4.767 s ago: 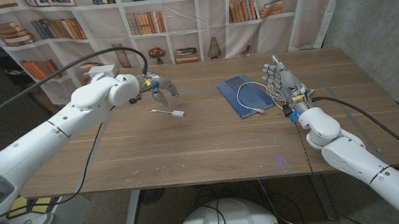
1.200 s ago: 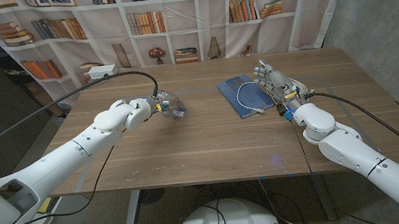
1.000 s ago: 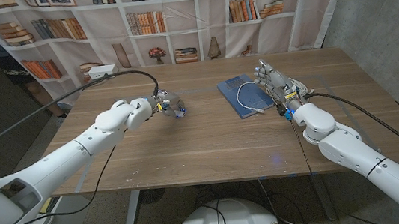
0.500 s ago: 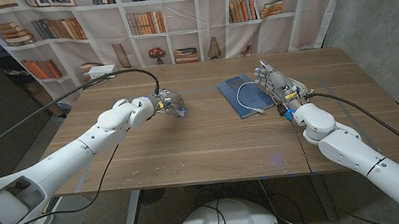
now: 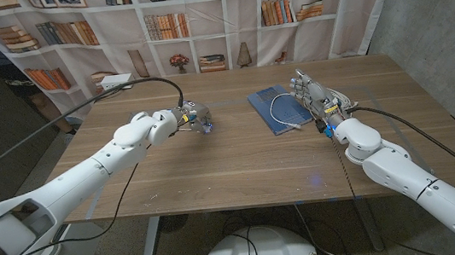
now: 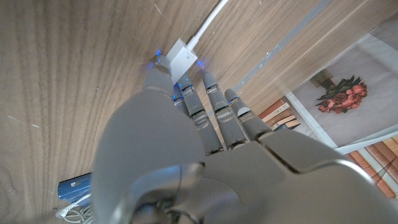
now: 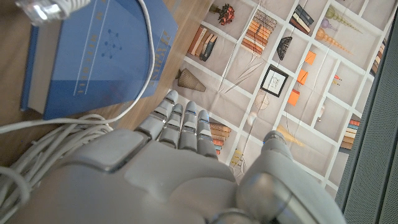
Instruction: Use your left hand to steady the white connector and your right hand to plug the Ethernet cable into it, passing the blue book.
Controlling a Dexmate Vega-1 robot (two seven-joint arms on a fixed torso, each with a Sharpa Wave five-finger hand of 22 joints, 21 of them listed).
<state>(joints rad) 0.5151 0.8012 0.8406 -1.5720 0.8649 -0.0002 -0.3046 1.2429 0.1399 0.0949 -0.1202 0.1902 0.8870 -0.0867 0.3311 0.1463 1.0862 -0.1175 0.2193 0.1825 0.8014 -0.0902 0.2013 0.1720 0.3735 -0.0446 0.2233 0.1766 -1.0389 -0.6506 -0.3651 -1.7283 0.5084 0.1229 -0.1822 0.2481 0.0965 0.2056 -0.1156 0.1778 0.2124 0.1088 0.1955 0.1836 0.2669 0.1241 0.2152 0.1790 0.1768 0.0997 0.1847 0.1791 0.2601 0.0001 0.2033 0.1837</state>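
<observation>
Left hand (image 5: 193, 118) fingertips press white connector (image 6: 178, 57) mid-desk (image 5: 232, 170), left of blue book (image 5: 277, 107). Ethernet cable (image 5: 281, 111) lies on book. Right hand (image 5: 313, 92) released beside book, fingers straight.

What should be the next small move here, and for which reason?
Probably the left hand should finish closing on the white connector: the left hand already has fingertips at the white connector, while the right hand holds nothing.

I see one white connector (image 6: 181, 56) | one blue book (image 5: 276, 107) | one Ethernet cable (image 5: 286, 110) on the book | one wooden table (image 5: 240, 165) | my two hands: left hand (image 5: 190, 119), right hand (image 5: 313, 91)
</observation>
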